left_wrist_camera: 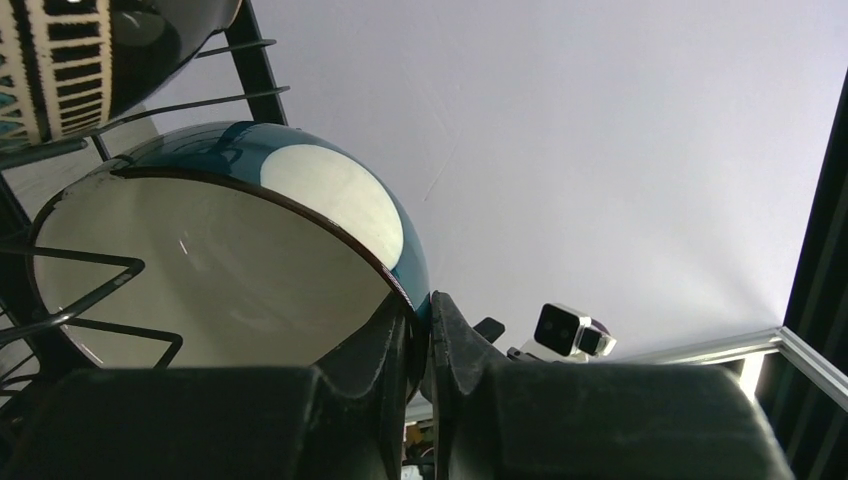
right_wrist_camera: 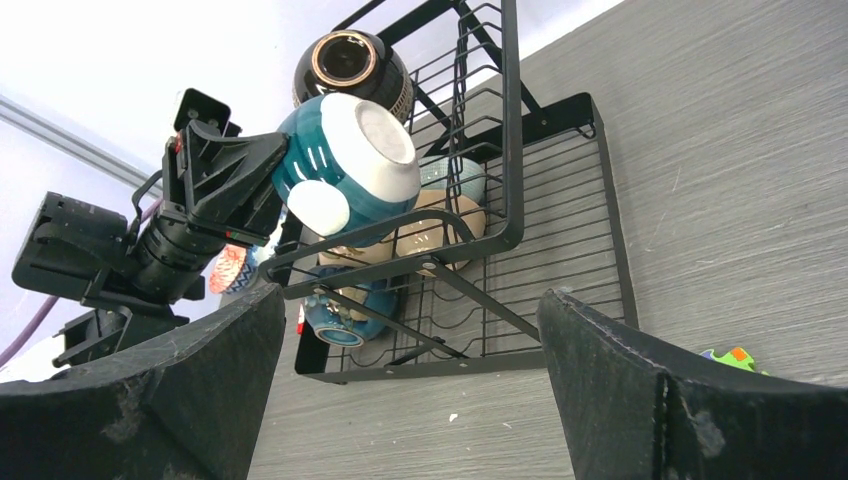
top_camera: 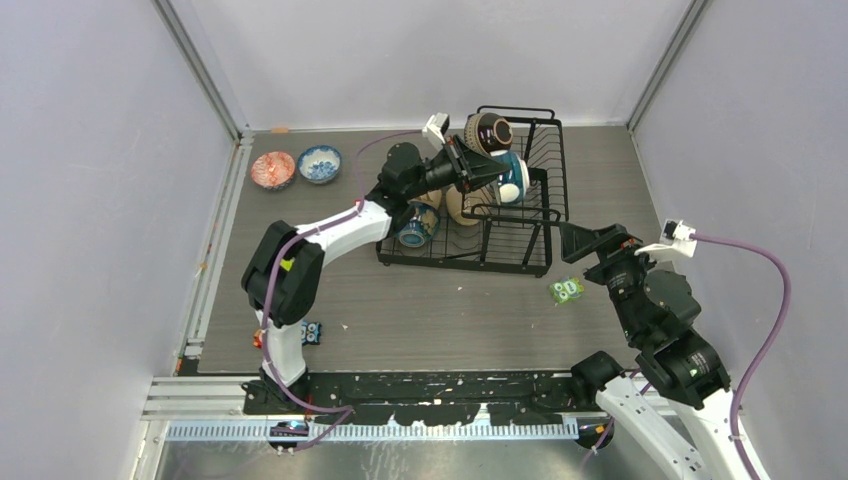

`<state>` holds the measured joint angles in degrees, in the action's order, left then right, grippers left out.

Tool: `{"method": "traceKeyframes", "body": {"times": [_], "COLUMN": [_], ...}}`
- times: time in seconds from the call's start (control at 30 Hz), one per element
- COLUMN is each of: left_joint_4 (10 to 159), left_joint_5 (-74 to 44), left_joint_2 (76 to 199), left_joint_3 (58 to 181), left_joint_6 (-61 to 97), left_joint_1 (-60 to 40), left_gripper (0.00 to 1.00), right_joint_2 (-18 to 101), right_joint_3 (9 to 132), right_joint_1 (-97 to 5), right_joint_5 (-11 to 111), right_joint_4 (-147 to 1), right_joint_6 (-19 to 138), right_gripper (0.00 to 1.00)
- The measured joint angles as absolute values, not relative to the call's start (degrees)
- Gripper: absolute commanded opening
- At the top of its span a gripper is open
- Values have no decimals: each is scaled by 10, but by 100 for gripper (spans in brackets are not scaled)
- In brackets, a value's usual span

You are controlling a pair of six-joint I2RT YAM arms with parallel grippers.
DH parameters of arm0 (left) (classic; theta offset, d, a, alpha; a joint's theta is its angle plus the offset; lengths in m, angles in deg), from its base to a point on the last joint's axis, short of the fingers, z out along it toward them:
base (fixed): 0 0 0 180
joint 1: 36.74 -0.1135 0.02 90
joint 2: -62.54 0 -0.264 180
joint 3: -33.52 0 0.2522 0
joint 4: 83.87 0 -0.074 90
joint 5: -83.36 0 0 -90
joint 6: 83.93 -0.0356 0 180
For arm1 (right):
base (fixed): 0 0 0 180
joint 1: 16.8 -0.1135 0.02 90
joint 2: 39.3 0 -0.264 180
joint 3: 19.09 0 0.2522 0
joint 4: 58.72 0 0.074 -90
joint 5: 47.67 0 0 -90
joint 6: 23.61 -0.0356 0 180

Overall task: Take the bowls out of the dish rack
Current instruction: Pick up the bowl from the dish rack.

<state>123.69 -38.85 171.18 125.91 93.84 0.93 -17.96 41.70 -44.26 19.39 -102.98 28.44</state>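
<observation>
The black wire dish rack (top_camera: 540, 205) stands at the back middle of the table. On its upper tier a teal bowl with white spots (top_camera: 513, 178) lies on its side, and my left gripper (top_camera: 488, 175) is shut on its rim (left_wrist_camera: 425, 320); one finger is inside the cream interior (left_wrist_camera: 200, 270), the other outside. Just behind it sits a dark brown patterned bowl (top_camera: 490, 132). A blue patterned bowl (top_camera: 418, 225) and a tan bowl (top_camera: 455, 205) lie on the rack's lower tray. My right gripper (top_camera: 575, 240) hovers open to the right of the rack (right_wrist_camera: 410, 293) with nothing between its fingers.
A red patterned bowl (top_camera: 272, 170) and a blue-and-white bowl (top_camera: 319, 163) sit on the table at the back left. A green toy block (top_camera: 567, 290) lies in front of the rack's right corner. A small blue block (top_camera: 311, 333) rests by the left arm's base.
</observation>
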Motion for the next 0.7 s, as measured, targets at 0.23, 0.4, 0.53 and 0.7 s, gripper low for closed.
{"method": "traceKeyframes", "body": {"times": [0.23,0.4,0.53,0.7], "left_joint_4": [1249,1260,1265,1267], "left_joint_5": [-388,-388,-388,-388], "left_joint_2": [1725,1738,1747,1750], "left_joint_3": [1271,1282,1291,1301], "left_joint_6": [946,957,963,970], "left_joint_1": [16,19,20,22], "left_gripper": [0,0,0,0], "right_joint_2": [-181,-181,-183,-184], "right_joint_3": [417,417,419,421], "right_joint_1": [-443,-443,-443,-443], "right_joint_5": [194,200,202,206], "right_joint_4": [-1030,-1030,-1033,-1036], "right_joint_6": [289,291,292,295], "right_gripper": [100,100,100,99]}}
